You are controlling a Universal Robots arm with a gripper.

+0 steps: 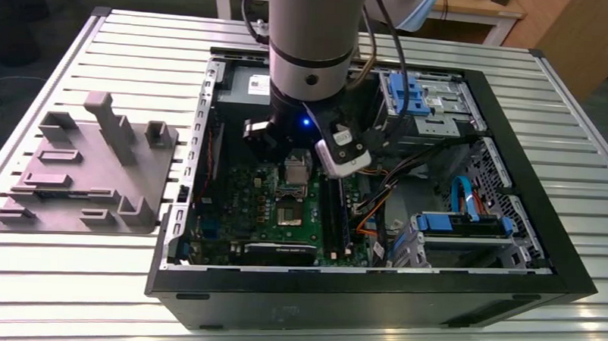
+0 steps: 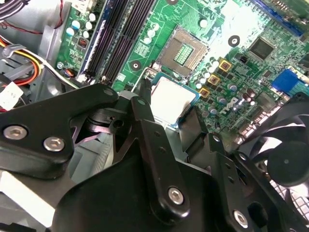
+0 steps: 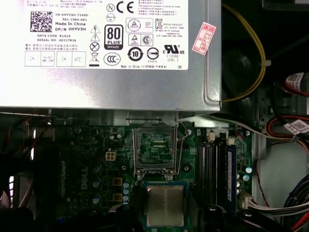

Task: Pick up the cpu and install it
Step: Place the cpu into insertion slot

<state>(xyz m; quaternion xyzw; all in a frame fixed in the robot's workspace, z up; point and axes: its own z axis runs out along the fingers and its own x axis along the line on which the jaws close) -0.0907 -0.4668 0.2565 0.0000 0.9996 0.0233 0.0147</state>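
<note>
Pincer clamps cpu by opposite edges, hovering just beside open socket; memory slots near.

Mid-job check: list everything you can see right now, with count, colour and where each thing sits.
cpu: one, silver top, between the gripper's fingers, just over the board beside the socket.
socket: one, dark with a metal frame, no chip in it, on the board near the power supply.
circuit board: one, green, inside the case.
power supply: one, silver with a white label, next to the socket.
case: one, black, open, on the table.
tray: one, grey with raised blocks, at the exterior view's left of the case.
table: one, silver, slatted, under everything.
arm: one, grey, reaching down into the case.
gripper: one, black, closed on the cpu.
</note>
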